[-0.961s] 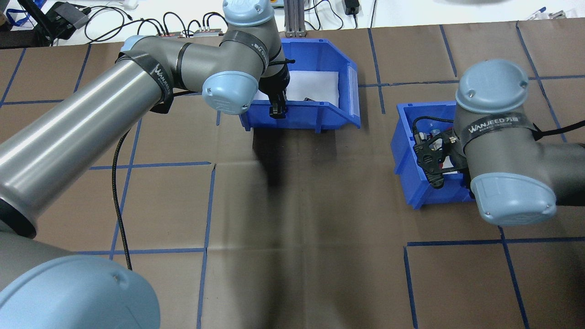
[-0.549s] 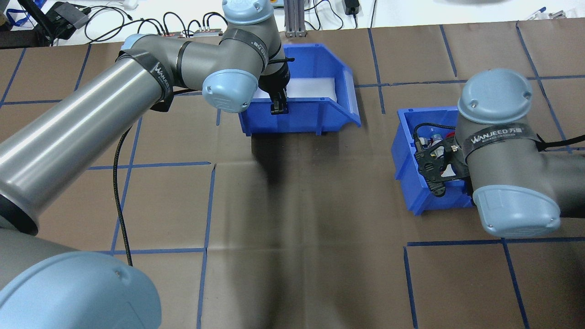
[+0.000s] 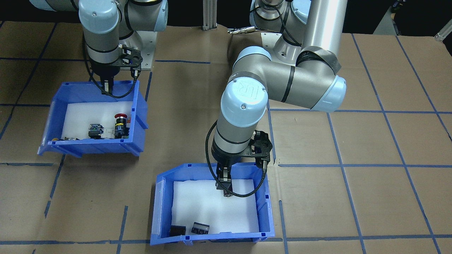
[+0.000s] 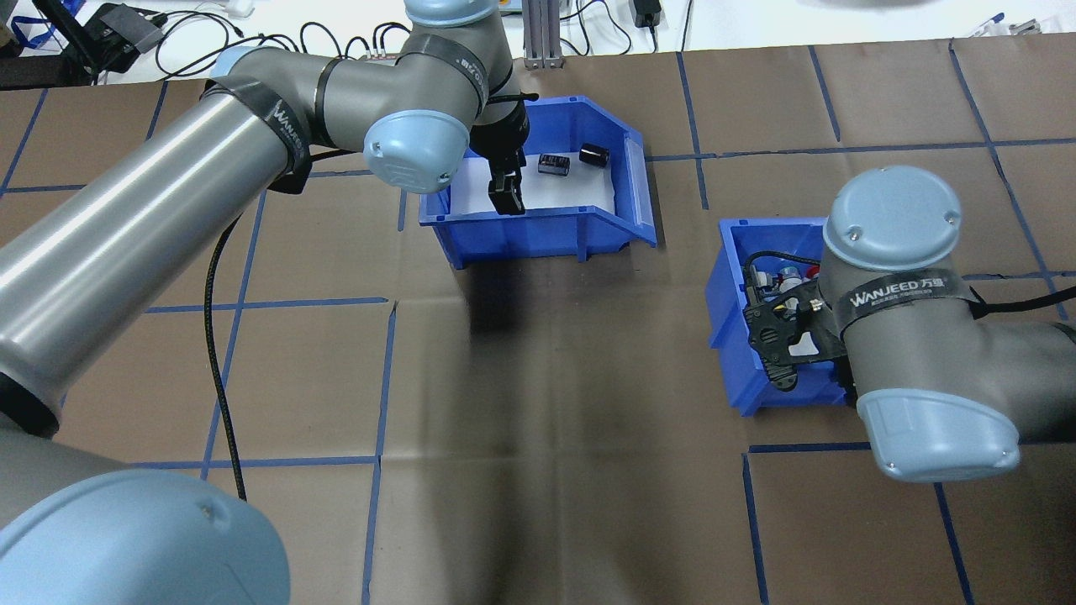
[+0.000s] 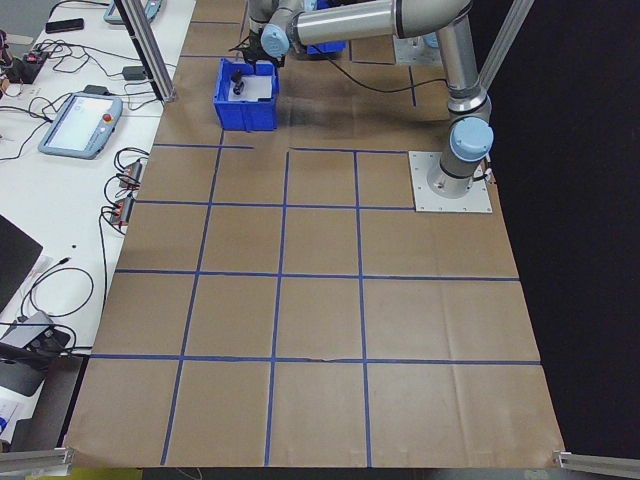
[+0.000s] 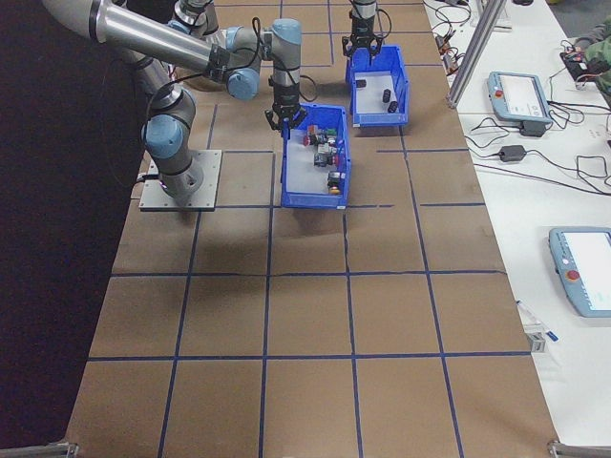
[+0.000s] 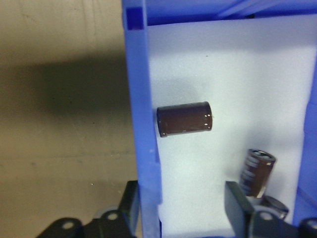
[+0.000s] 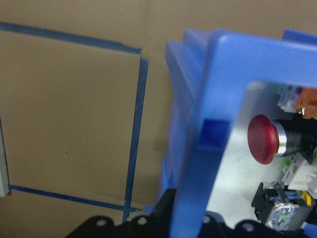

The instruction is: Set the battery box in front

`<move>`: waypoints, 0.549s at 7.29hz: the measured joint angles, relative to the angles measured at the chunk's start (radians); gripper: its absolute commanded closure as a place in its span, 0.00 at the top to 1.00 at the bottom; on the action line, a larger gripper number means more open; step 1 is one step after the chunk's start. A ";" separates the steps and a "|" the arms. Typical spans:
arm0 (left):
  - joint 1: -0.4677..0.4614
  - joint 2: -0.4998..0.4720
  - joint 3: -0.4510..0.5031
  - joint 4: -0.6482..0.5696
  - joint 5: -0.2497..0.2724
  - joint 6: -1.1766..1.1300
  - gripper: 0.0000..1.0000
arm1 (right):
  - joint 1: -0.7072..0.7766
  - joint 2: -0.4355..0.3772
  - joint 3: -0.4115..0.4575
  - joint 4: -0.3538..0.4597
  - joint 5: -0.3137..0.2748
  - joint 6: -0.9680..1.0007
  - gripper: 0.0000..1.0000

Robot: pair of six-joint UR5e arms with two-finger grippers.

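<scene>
**The right arm grips the near wall of one of two blue bins**

On the left of the overhead view, cables (image 4: 252, 38) and small devices lie on the white bench beyond the brown desk (image 4: 538, 378), which is crossed by blue tape lines. The left arm's sleeve band reads "WANJEED". Its left end effector (image 4: 507, 195) is wide open above the battery box (image 4: 538, 225), fingers straddling the wall nearest the robot, one inside and one outside.

The battery box is a blue plastic bin with a sloped-cut side and a white foam liner (image 4: 580, 186). It sits at the far middle of the desk, resting flat. Dark cylinders (image 4: 554, 164) with silver ends lie loose against its far wall.

To the right, well apart, stands the switch bin (image 4: 727, 311) holding a red mushroom button (image 3: 121, 115). The right end effector (image 3: 106, 86) is clenched on its near wall. That arm also reads "WANJEED".
</scene>
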 measured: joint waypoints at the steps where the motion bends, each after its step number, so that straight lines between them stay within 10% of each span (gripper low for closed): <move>1: 0.000 0.020 0.051 -0.088 0.002 0.066 0.95 | 0.069 0.000 0.002 0.000 0.009 0.083 0.04; 4: 0.020 0.087 0.164 -0.310 0.107 0.516 0.99 | 0.307 0.043 -0.002 -0.018 0.013 0.360 0.04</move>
